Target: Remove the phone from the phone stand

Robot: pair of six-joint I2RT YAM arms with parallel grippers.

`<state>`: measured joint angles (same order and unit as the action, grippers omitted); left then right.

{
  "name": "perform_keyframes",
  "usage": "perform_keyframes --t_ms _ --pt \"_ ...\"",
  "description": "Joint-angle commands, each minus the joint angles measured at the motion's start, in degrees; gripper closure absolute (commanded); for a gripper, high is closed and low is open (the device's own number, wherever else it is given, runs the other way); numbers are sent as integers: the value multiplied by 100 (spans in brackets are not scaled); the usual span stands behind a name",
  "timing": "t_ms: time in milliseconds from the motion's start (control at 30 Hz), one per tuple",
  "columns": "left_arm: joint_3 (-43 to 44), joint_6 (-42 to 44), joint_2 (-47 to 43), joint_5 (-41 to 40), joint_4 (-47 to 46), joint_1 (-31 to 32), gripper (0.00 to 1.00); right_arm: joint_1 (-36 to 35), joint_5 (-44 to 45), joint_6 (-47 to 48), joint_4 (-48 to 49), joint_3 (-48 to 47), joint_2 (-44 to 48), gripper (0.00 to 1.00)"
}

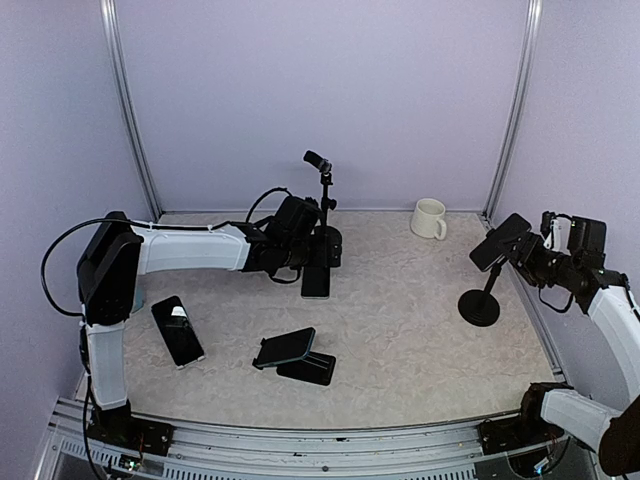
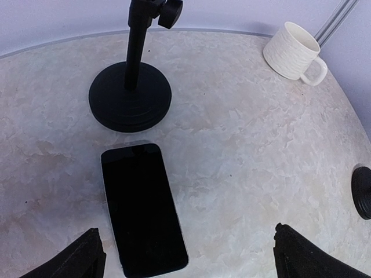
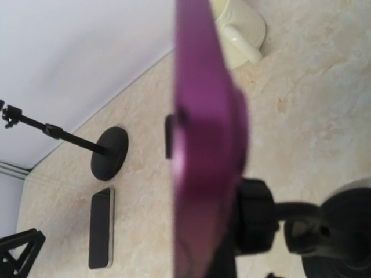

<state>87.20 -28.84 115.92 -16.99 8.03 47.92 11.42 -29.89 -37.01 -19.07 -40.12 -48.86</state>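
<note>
Right wrist view has the phone [image 3: 203,145] edge-on and very close, clipped atop the stand [image 1: 480,305]. Its long axis slants up toward the right gripper [image 1: 522,247], just right of the stand's head; I cannot tell whether its jaws grip. The left gripper [image 2: 185,255] hangs spread wide, far left of the stand, over the mottled table [image 1: 400,300], lilac walls around.

Pale lavender walls close the scene: a back wall [image 1: 320,90] across the top, a left wall [image 1: 50,120] and a right wall [image 1: 590,110] at the sides. Metal posts [image 1: 130,110] slant up from the far corners. A beige marbled tabletop [image 1: 400,330] fills the lower half, and a metal rail [image 1: 300,445] runs along the bottom edge. The light is soft and even.
</note>
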Motion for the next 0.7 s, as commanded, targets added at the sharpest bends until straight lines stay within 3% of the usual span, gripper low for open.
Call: perform_keyframes --t_ms 0,167,667 --pt "-125 58 -184 -57 -135 -28 1 71 70 -51 290 53 38 44" --pt "-133 58 -190 -58 -135 -37 1 76 17 -19 322 69 -20 56" --pt "-291 131 -356 -21 -244 -72 1 71 -266 108 564 86 -197 71"
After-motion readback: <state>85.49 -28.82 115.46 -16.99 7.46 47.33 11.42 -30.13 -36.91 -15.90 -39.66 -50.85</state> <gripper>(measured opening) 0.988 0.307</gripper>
